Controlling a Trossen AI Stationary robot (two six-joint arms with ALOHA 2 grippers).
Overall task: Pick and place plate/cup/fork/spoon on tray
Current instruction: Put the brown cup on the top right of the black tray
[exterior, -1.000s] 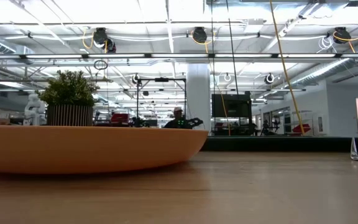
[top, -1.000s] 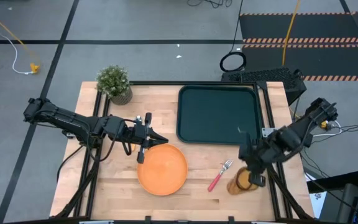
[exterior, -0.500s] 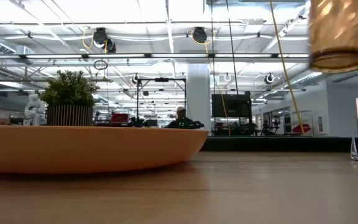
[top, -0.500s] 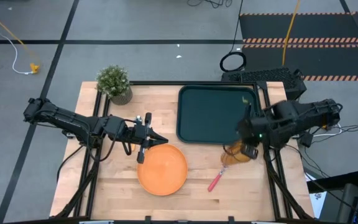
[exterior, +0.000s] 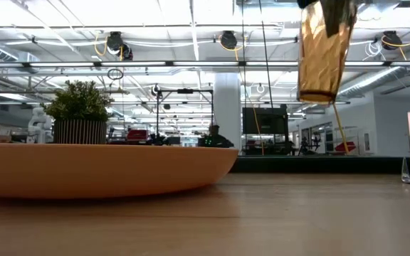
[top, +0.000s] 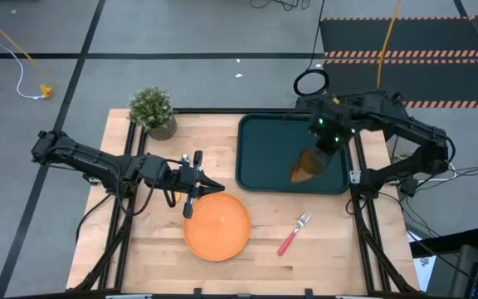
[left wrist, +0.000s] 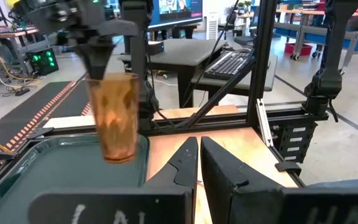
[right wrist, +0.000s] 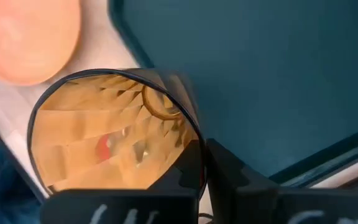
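Observation:
My right gripper (top: 320, 148) is shut on the amber cup (top: 307, 164), which hangs in the air over the dark green tray (top: 272, 141). The cup also shows in the low view (exterior: 324, 53) and the left wrist view (left wrist: 114, 118). The orange plate (top: 217, 226) lies flat on the table at front centre. The red-handled fork (top: 293, 234) lies on the table to its right. My left gripper (top: 214, 188) is shut and empty, high above the plate's far left rim. I do not see the spoon. My right gripper holds the cup by its rim (right wrist: 188, 134), one finger inside the cup and one outside. The fingers come from above, pointing down. The cup hangs below them, mouth up and slightly tilted, lifted clear above the tray (left wrist: 55, 174).
A potted green plant (top: 153, 110) stands at the table's far left corner. A keyboard (top: 355, 101) and a cable coil lie beyond the tray's far edge. Bare wood shows between the plate and the tray and along the front edge.
My right gripper has lifted the cup off the table at the front right, beside the fork, and carried it up and toward the far edge, over the tray. The cup now hangs clear of the table. The fork and plate have stayed in place.

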